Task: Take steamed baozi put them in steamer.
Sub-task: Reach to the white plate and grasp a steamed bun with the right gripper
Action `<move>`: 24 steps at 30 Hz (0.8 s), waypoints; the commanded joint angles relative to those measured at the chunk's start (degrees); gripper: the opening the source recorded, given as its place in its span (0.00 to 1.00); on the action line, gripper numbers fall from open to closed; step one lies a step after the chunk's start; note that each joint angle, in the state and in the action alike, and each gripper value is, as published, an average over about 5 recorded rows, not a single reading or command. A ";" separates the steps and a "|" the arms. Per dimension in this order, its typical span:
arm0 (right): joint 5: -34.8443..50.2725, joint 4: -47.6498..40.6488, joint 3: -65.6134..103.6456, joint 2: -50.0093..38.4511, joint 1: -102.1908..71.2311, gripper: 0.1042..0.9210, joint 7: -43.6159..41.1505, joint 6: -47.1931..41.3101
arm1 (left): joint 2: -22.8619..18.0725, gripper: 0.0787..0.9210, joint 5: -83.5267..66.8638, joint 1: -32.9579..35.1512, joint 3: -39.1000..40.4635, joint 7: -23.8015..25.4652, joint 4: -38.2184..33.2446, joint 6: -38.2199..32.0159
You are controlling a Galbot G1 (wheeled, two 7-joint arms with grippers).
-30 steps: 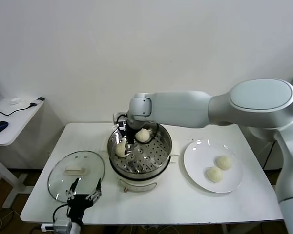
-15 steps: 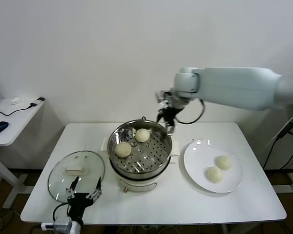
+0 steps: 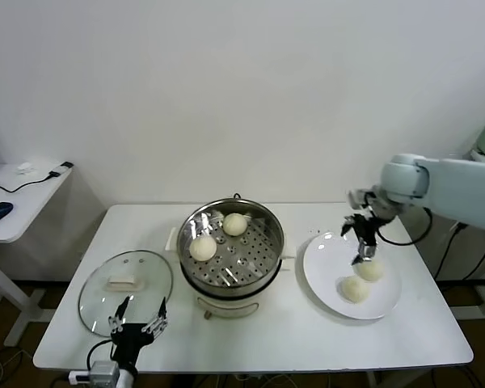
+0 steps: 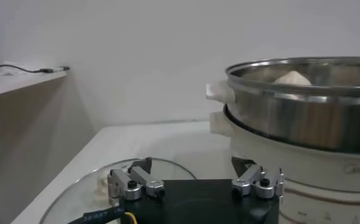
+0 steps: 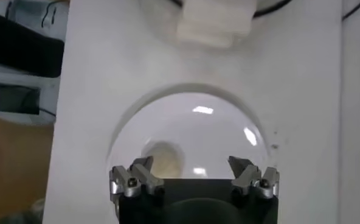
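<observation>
Two steamed baozi [image 3: 203, 247] [image 3: 235, 224] lie on the perforated tray of the shiny steamer [image 3: 230, 284] at the table's middle. Two more baozi [image 3: 370, 270] [image 3: 355, 288] rest on the white plate [image 3: 323, 263] to the right. My right gripper [image 3: 362, 252] hangs open well above the plate, over the farther bun. The right wrist view has one baozi [image 5: 163, 158] on the plate [image 5: 192, 122] beyond my open right gripper [image 5: 191, 167], nearer one finger. My left gripper [image 3: 137, 326] waits open at the table's front left edge, holding nothing.
A round glass lid [image 3: 126, 280] with a white handle lies flat left of the steamer, just ahead of my left gripper [image 4: 195, 167]. The steamer's wall [image 4: 301, 122] rises close by in the left wrist view. A small side table [image 3: 16, 202] stands far left.
My right arm lifted out of the steamer, leaving a bun on the tray, and swung right. Its open gripper now hovers over the plate. The left arm has stayed still.
</observation>
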 commanded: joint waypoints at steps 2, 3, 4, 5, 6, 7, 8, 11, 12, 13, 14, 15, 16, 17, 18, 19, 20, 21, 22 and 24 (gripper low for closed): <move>-7.18 -2.30 8.68 -5.64 -15.51 0.88 2.48 -1.86 | -0.07 0.88 0.06 0.06 0.01 0.01 0.19 -0.01; -7.25 -2.75 9.40 -5.40 -16.31 0.88 2.80 -2.06 | -0.12 0.88 0.12 0.18 0.02 0.00 0.17 -0.04; -7.33 -3.30 10.19 -5.09 -17.19 0.88 3.17 -2.27 | -0.16 0.88 0.17 0.31 0.03 -0.01 0.12 -0.08; -7.39 -3.74 10.78 -4.80 -17.91 0.88 3.48 -2.43 | -0.19 0.88 0.20 0.47 0.03 -0.01 0.06 -0.10; -7.40 -4.08 11.23 -4.54 -18.54 0.88 3.83 -2.60 | -0.23 0.88 0.24 0.64 0.02 -0.01 0.00 -0.13; -7.42 -4.40 11.66 -4.27 -19.21 0.88 4.17 -2.82 | -0.24 0.88 0.26 0.79 0.01 -0.01 -0.05 -0.14; -7.52 -4.68 12.09 -4.03 -19.88 0.88 4.39 -2.96 | -0.25 0.88 0.29 0.93 -0.01 -0.01 -0.08 -0.15; -7.89 -5.30 13.30 -3.48 -21.56 0.88 4.95 -3.36 | -0.20 0.88 0.41 1.18 -0.06 0.00 -0.13 -0.15; -8.01 -5.49 13.64 -3.32 -21.93 0.88 5.09 -3.44 | -0.18 0.88 0.44 1.24 -0.08 0.01 -0.16 -0.15; -8.04 -5.70 13.90 -3.14 -22.18 0.88 5.23 -3.51 | -0.14 0.88 0.43 1.29 -0.12 0.01 -0.20 -0.14; -8.01 -5.91 14.15 -2.93 -22.38 0.88 5.37 -3.60 | -0.10 0.88 0.41 1.34 -0.15 0.01 -0.21 -0.15; -7.97 -6.07 14.28 -2.74 -22.49 0.88 5.49 -3.66 | -0.05 0.88 0.38 1.38 -0.18 0.00 -0.22 -0.17; -7.94 -6.23 14.38 -2.56 -22.57 0.88 5.56 -3.73 | 0.00 0.88 0.36 1.41 -0.20 0.00 -0.19 -0.21; -7.94 -6.36 14.42 -2.37 -22.64 0.88 5.62 -3.78 | 0.05 0.88 0.34 1.44 -0.21 -0.02 -0.15 -0.26; -7.95 -6.44 14.42 -2.22 -22.69 0.88 5.65 -3.83 | 0.09 0.88 0.33 1.46 -0.21 -0.02 -0.13 -0.30; -8.02 -6.51 14.39 -2.08 -22.73 0.88 5.70 -3.88 | 0.12 0.88 0.33 1.48 -0.20 -0.03 -0.11 -0.34; -8.11 -6.58 14.36 -1.95 -22.77 0.88 5.73 -3.92 | 0.14 0.88 0.32 1.50 -0.20 -0.03 -0.12 -0.36; -8.19 -6.68 14.35 -1.81 -22.80 0.88 5.77 -3.95 | 0.14 0.88 0.32 1.52 -0.18 -0.03 -0.16 -0.36; -8.24 -6.79 14.37 -1.67 -22.83 0.88 5.80 -3.99 | 0.14 0.88 0.32 1.54 -0.16 -0.03 -0.20 -0.35; -8.30 -7.01 14.45 -1.36 -22.89 0.88 5.78 -4.04 | 0.11 0.88 0.31 1.58 -0.12 -0.03 -0.26 -0.33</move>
